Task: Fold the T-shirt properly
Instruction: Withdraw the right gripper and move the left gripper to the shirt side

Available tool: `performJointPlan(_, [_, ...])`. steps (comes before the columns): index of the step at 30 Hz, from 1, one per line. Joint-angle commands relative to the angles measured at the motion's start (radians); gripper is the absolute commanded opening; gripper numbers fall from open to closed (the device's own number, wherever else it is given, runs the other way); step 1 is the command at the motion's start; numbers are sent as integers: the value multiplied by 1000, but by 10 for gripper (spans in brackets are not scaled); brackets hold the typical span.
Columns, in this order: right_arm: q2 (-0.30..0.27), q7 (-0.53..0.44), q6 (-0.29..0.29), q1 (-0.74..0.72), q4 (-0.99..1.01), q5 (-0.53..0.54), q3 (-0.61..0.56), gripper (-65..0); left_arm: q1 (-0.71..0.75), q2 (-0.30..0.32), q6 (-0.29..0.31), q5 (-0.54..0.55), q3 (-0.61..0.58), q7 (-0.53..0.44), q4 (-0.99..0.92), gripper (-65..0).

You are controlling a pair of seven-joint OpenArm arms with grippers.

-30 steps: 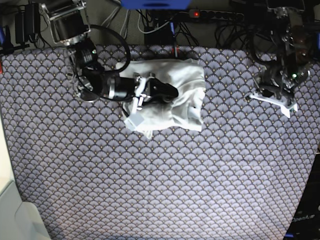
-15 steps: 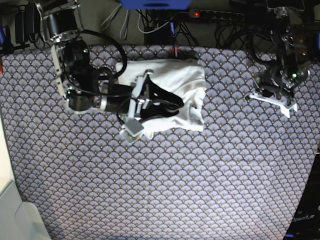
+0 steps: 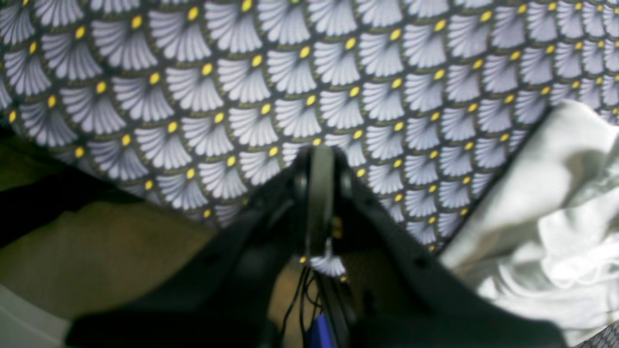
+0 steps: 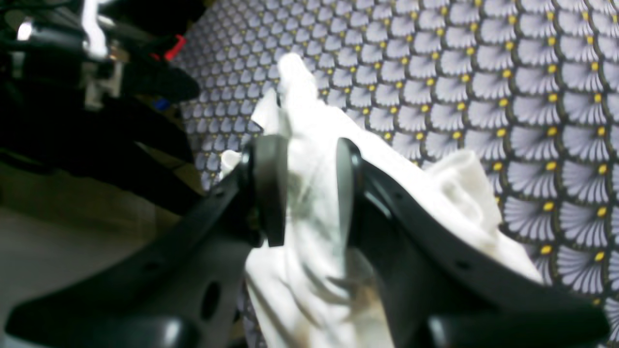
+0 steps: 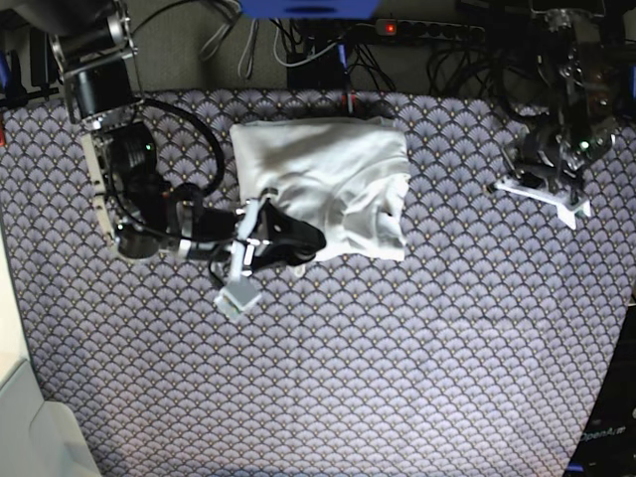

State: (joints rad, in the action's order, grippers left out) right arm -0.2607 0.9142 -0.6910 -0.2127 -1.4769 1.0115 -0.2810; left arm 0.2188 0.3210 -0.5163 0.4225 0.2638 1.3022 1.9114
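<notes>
The white T-shirt [image 5: 328, 179] lies folded into a rough rectangle at the back middle of the patterned table; in the right wrist view the T-shirt [image 4: 314, 125] is creased. My right gripper [image 5: 313, 238] reaches in from the left, high over the shirt's front-left edge. Its jaws stand apart in the right wrist view, where the right gripper [image 4: 309, 188] has a ridge of cloth showing between the fingers [image 4: 271, 188]. I see no pinch on the cloth. My left gripper [image 5: 542, 174] hangs over the table's far right, away from the shirt. The left gripper [image 3: 319, 159] is shut on nothing.
A fan-patterned cover [image 5: 397, 348] spans the table. Cables and a power strip [image 5: 427, 30] run along the back edge. A pale creased surface [image 3: 556, 217] shows at the right of the left wrist view. A white flat piece [image 5: 556, 199] is fixed to the left gripper.
My right arm has drawn back from the middle of the shirt toward its front-left edge, its jaws just as wide. The shirt has stayed in place. The left arm has not moved.
</notes>
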Motion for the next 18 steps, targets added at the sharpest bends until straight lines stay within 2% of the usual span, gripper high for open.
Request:
performJointPlan(1, [-4,-27,-7,-20,-11,30,6,-469,-6,13,-2,-1,5,-6,18,-646])
performJointPlan(7, [14,-30,-7,-31,161,28,-4,-469,-6,13,-2,-3,5,-6,18,-646])
performJointPlan(10, [24,-82,-7,-40,252,28,-5,-469,-6,11,-2,-3,5,-6,18,-646])
performJointPlan(14, [28,-111,-7,-35,287,28,-5,-469,-8,10,-2,3,5,-6,18,-646])
performJointPlan(18, [30,-113,-7,-35,285,28,-53,-469,-8,8,0,5,2,-6,18,-641])
